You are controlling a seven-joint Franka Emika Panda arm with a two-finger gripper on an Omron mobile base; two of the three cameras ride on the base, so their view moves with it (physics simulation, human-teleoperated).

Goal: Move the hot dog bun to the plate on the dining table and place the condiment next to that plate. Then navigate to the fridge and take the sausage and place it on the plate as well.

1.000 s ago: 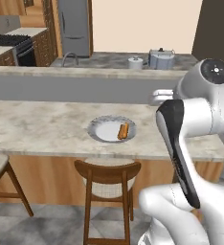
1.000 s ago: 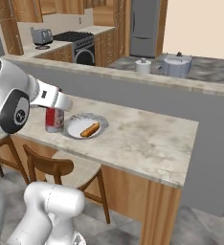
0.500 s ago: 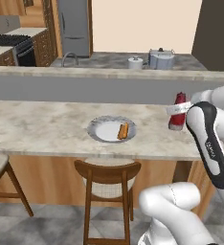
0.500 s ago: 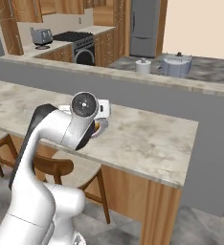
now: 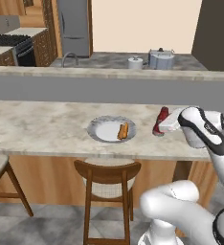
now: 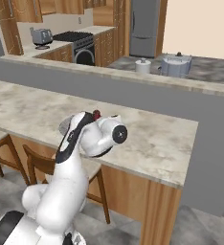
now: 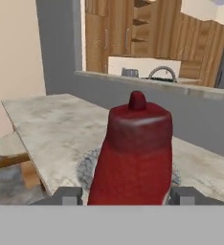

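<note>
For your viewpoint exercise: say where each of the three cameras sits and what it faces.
Left base view: behind the arm's left, facing the dining table, plate and bun; arm and claw at right.
Right base view: behind its right, facing the table end; white arm in the centre.
Hand view: on the hand, looking along the claw at the condiment it grips.
Both base views share the table and fridge.

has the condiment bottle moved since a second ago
Yes. In the left base view the condiment, held in the claw, has moved left, closer to the plate but still on its right, low over the dining table.
</note>
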